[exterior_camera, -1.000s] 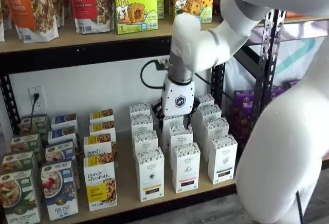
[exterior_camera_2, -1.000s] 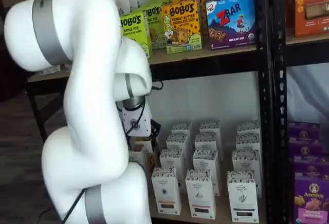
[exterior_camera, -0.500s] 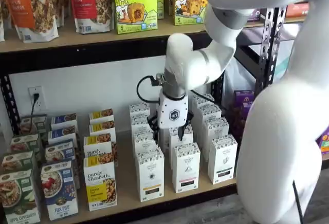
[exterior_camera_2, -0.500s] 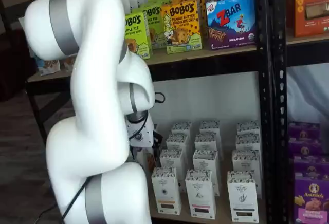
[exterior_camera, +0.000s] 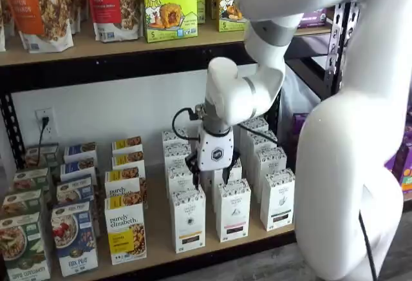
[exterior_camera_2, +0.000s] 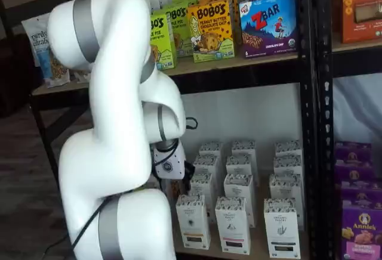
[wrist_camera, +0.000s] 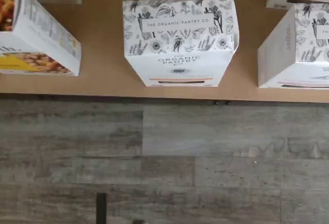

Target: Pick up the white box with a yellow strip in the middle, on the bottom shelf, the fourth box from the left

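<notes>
Arm's dropped lower and come forward since a second ago, so the end effector now hangs just over the white cartons, jaws wide, holding nothing. The white box sits untouched at the front of the bottom shelf. The wrist view shows its top best; only the shelf views show the fingers.

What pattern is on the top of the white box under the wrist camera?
Black botanical line drawings on white, clearest in the wrist view on the white box.
</notes>
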`<state>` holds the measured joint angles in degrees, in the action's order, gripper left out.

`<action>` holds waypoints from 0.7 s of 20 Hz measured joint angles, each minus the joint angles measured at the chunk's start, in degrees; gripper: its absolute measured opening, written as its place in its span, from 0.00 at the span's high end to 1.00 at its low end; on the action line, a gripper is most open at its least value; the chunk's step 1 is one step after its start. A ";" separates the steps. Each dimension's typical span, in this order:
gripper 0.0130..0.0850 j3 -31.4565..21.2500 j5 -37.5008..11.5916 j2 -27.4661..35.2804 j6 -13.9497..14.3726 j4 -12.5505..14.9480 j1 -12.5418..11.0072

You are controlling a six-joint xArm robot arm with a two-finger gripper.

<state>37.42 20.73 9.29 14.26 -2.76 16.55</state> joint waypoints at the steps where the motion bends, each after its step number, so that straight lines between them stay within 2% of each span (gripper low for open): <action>1: 0.00 0.49 -0.24 0.86 -0.20 0.02 -0.22; 6: 0.00 3.28 -1.58 5.53 -2.08 -1.17 -0.91; 7: 0.00 3.73 -1.83 6.27 -2.83 -1.94 -0.91; 9: 0.00 4.97 -2.69 8.28 -5.86 -5.33 -0.66; 14: 0.00 7.02 -4.04 11.25 -8.63 -8.38 -0.44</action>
<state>44.44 16.69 20.54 5.63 -11.14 16.11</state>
